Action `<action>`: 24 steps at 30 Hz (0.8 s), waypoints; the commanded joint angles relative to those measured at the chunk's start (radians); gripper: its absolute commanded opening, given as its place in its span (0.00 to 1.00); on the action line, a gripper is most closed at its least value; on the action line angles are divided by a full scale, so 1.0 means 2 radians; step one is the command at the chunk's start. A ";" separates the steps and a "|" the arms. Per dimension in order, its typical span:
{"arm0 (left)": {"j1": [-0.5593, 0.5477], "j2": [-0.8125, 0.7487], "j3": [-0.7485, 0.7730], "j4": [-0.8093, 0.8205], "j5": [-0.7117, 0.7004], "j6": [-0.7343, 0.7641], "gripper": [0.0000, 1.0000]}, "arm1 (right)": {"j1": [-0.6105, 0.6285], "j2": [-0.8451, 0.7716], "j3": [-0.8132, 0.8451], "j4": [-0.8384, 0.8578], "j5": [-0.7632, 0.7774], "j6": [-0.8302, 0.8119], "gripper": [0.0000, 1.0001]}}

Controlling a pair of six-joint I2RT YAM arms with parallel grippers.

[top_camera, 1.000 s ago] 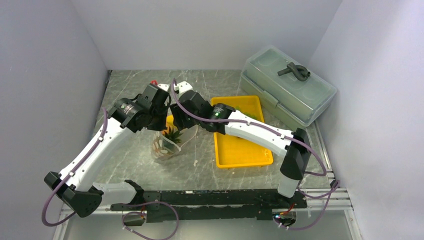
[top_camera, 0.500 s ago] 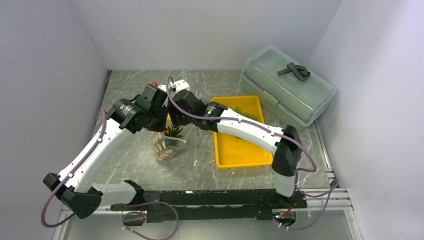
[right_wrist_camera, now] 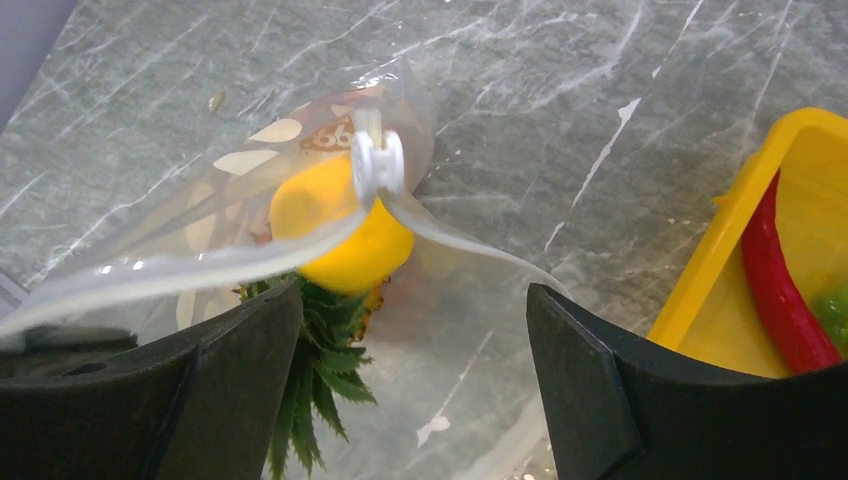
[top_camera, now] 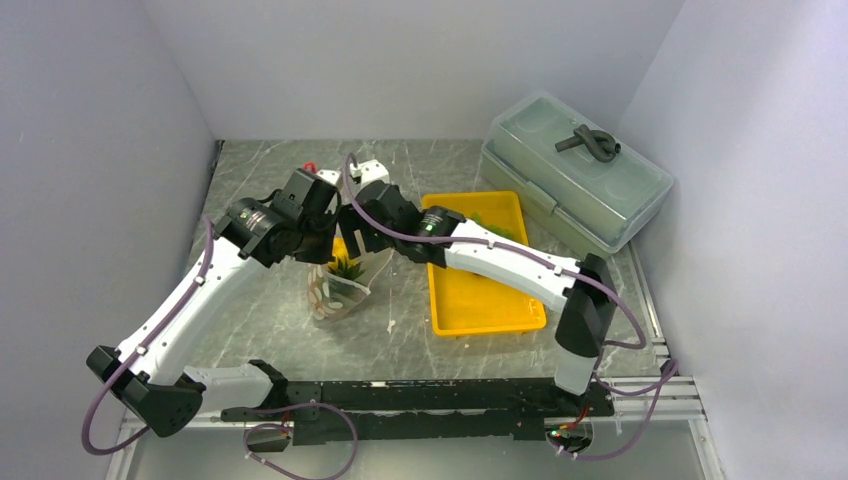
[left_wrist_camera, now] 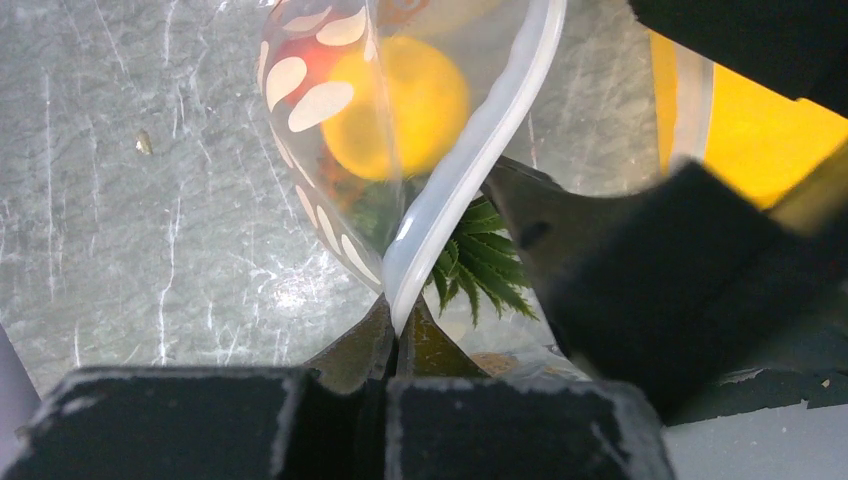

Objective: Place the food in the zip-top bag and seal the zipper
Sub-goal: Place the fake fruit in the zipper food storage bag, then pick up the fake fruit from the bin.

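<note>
- Grey marbled counter (top_camera: 260, 330), top external view: the zip-top bag (top_camera: 338, 292) stands on it just left of the yellow tray (top_camera: 485, 300). The bag's mouth is raised beneath the wrists of the left arm (top_camera: 190, 290) and the right arm (top_camera: 510, 262), which meet above it. The green crown of the pineapple (top_camera: 347, 267) shows inside the bag. A grey-green lidded box (top_camera: 575, 180) sits at the far right, well apart from the bag
- Left wrist view: the left fingers (left_wrist_camera: 358, 350) are pressed together, pinching the zipper (left_wrist_camera: 470, 160), a whitish strip that curves up and away from them. Behind the clear dotted wall lies a yellow fruit (left_wrist_camera: 400, 110), with a reddish item beside it too blurred to identify. The pineapple leaves sit just right of the strip, near the pinch. One of the right fingers (left_wrist_camera: 640, 290), dark and out of focus, fills the right side close to the leaves
- Right wrist view: the right fingers are spread wide, clasping nothing, and hover above the bag's open mouth. One side of the zipper runs from the left edge to a folded white end over the yellow fruit, and the other side branches right toward the counter. The pineapple crown shows just beside the left-hand finger. A red chili pepper (right_wrist_camera: 785, 300) lies in the tray at the right edge, with the green grape bunch (right_wrist_camera: 835, 312) just beside it, only its edge in view; both are outside the bag
</note>
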 commanded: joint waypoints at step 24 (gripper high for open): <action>0.000 0.000 0.000 0.014 -0.010 0.003 0.00 | -0.047 -0.281 -0.195 0.006 0.093 0.012 0.87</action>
